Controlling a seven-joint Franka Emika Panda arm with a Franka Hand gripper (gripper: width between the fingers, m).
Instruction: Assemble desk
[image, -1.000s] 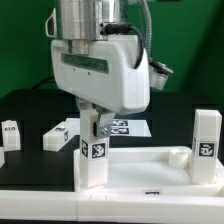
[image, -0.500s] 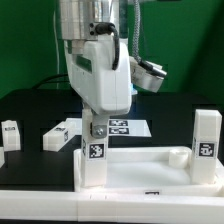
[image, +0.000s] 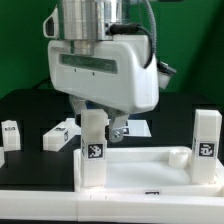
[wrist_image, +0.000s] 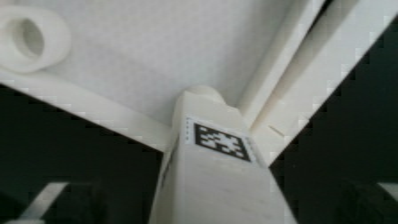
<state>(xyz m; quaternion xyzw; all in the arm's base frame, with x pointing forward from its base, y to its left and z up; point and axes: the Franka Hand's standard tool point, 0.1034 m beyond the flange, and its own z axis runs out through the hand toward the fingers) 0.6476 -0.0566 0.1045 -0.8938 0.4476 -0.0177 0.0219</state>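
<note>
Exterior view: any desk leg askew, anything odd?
Nothing stands out. The leg at the exterior view's left and the leg at its right stand upright on the tabletop; two spare legs sit loose beside it.

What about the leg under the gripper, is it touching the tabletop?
Touching. The exterior view shows the leg standing upright with its base seated on the corner of the tabletop, no gap between them; the wrist view agrees.
</note>
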